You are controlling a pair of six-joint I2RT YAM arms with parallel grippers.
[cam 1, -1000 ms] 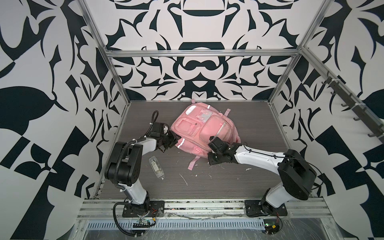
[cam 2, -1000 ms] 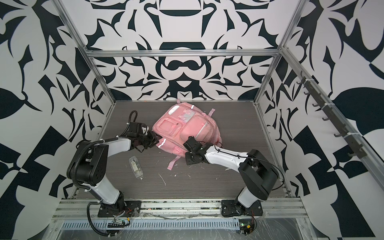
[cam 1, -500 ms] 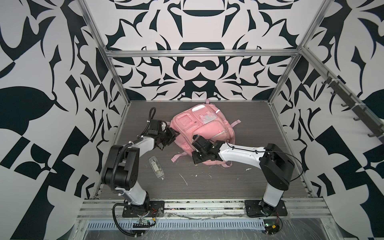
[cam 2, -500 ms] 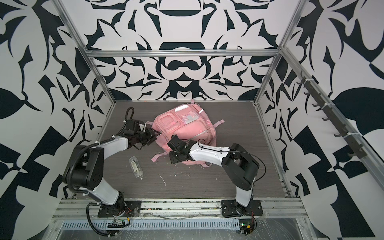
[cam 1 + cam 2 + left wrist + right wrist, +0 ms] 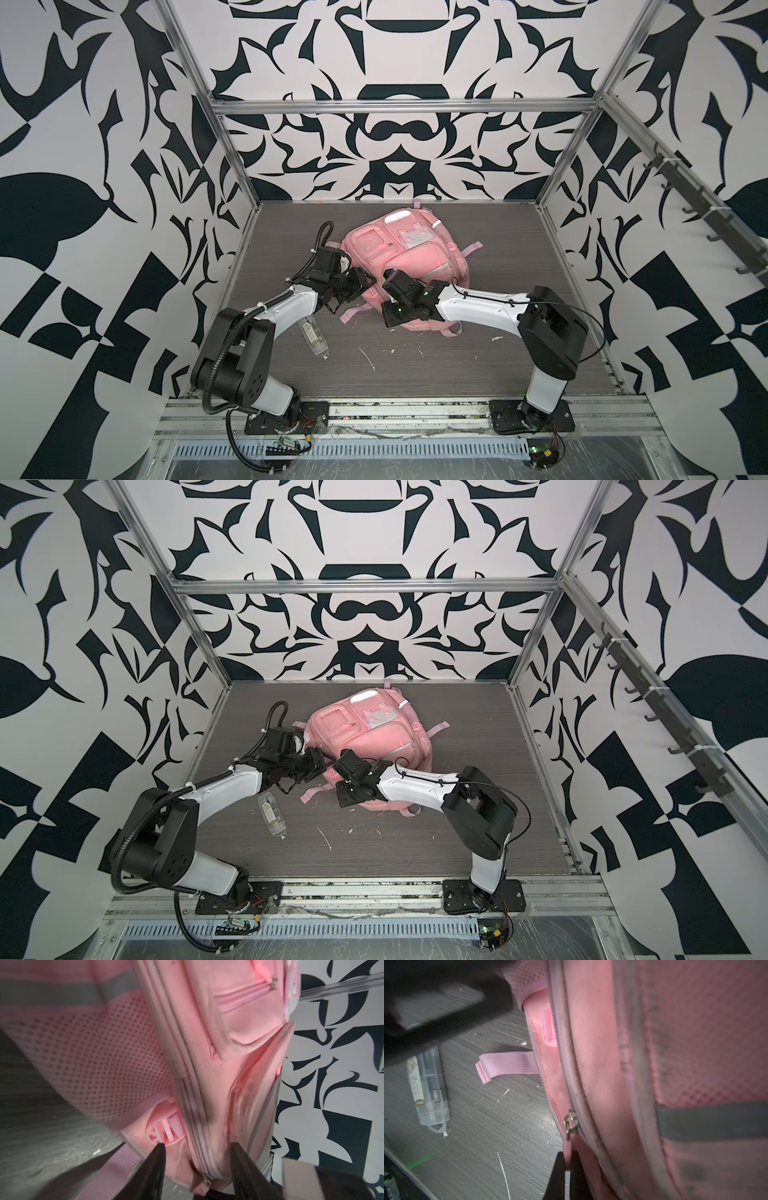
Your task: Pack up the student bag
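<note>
Black-and-white patterned walls (image 5: 395,137) box in a dark grey wood-grain tabletop (image 5: 478,374). Student bag (image 5: 415,266) lies front pockets up, centre of the surface and toward the back, well clear of the front rail. Long axis runs back wall to front rail, near end swung slightly right. Carry loop (image 5: 417,203) points at the back wall. Loose pink straps (image 5: 347,326) trail off the near end, and 1 more sticks out on the right side. Both arms meet at the bag's near-left corner. Left gripper (image 5: 197,1146) is at that corner with its 2 fingers (image 5: 160,1159) standing apart, about half wide, straddling the zipped seam. A metal zip slider (image 5: 206,1180) sits between them, and I cannot tell whether the tips press the fabric. A mesh pocket (image 5: 93,1053) and a silver strip (image 5: 62,993) show just beyond them in the left wrist view. Right gripper (image 5: 568,1155) is at the near edge, jaws pinched together on a pink zip pull (image 5: 568,1145) that hangs from a 2nd metal slider (image 5: 572,1121). A clear plastic case (image 5: 314,336) lies flat on the table near the left arm, apart from the bag. White scraps (image 5: 368,357) are scattered across the near half.
</note>
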